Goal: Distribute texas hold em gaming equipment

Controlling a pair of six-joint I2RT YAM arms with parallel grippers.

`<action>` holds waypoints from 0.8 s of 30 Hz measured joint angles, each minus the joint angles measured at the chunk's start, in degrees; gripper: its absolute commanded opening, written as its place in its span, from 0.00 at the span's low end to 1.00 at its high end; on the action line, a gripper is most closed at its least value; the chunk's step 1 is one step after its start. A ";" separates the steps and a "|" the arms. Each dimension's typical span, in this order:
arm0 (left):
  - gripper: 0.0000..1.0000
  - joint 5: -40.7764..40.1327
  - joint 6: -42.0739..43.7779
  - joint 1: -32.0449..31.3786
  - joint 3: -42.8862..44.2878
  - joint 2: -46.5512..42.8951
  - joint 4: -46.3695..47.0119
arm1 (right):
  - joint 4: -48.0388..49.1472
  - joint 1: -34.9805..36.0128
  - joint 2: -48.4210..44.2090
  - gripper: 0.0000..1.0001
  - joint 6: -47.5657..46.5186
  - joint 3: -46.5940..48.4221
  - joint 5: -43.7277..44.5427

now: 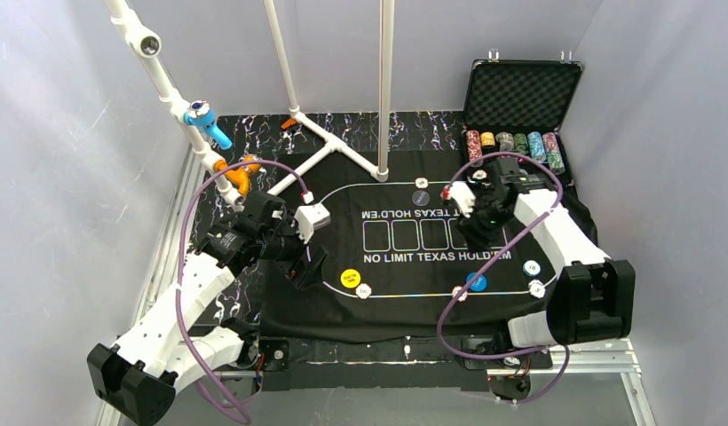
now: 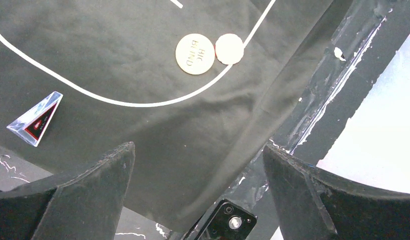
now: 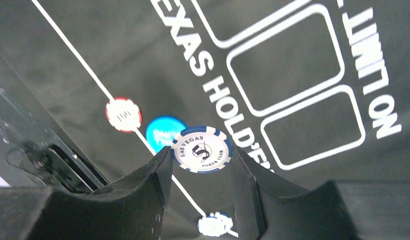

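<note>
My right gripper [image 3: 202,156] is shut on a blue-and-white "Las Vegas" poker chip [image 3: 202,149], held by its edges above the black felt mat [image 3: 303,165]. Below it lie a blue button disc [image 3: 160,131], a red-and-white chip [image 3: 123,114] and a blue-and-white chip [image 3: 213,225]. In the top view the right gripper [image 1: 478,232] hovers over the mat's right half. My left gripper [image 2: 198,150] is open and empty above the mat's near left edge. A yellow "Big Blind" disc [image 2: 195,53] and a pale chip [image 2: 229,48] lie ahead of it. No playing cards show clearly.
The open black case [image 1: 520,93] stands at the back right, with rows of chips [image 1: 511,142] in it. A white pipe frame [image 1: 343,146] stands at the back. More chips [image 1: 531,267] lie near the right edge. A clear triangular piece with red inside [image 2: 35,118] lies on the mat's left.
</note>
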 measured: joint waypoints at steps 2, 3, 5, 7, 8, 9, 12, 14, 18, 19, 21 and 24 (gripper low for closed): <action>0.99 0.59 -0.44 0.72 0.00 -0.37 0.00 | 2.14 4.63 1.62 0.01 3.98 1.01 -0.24; 0.99 0.79 -0.59 1.01 0.00 -0.52 -0.02 | 2.89 6.05 2.38 0.01 5.29 1.46 -0.26; 0.99 1.16 -0.90 1.55 0.00 -0.79 0.00 | 4.15 8.63 4.17 0.01 8.02 2.71 -0.26; 0.99 1.36 -0.96 1.81 0.00 -0.90 0.00 | 5.01 10.51 6.01 0.01 10.19 4.24 -0.26; 0.99 1.44 -0.98 1.90 0.00 -0.90 0.00 | 5.51 11.21 6.78 0.01 10.93 4.81 -0.24; 0.99 1.49 -1.01 1.99 0.00 -0.90 0.02 | 5.90 11.74 7.37 0.01 11.61 5.25 -0.22; 0.99 1.51 -1.16 2.03 0.00 -0.90 0.20 | 7.19 13.42 9.42 0.01 13.64 6.64 -0.09; 0.99 1.49 -1.18 2.03 0.02 -0.87 0.28 | 7.48 14.12 11.23 0.01 14.51 8.17 -0.13; 0.99 1.49 -1.16 2.03 0.04 -0.87 0.37 | 7.39 14.29 16.74 0.01 15.50 14.03 -0.42; 0.99 1.49 -1.16 2.03 0.04 -0.87 0.37 | 7.41 14.29 17.99 0.01 15.54 15.30 -0.55; 0.99 1.49 -1.16 2.03 0.04 -0.90 0.39 | 7.39 14.29 20.96 0.01 15.74 17.99 -1.01; 0.99 1.44 -1.16 2.05 0.04 -1.11 0.42 | 7.41 14.29 24.26 0.01 16.52 20.37 -1.25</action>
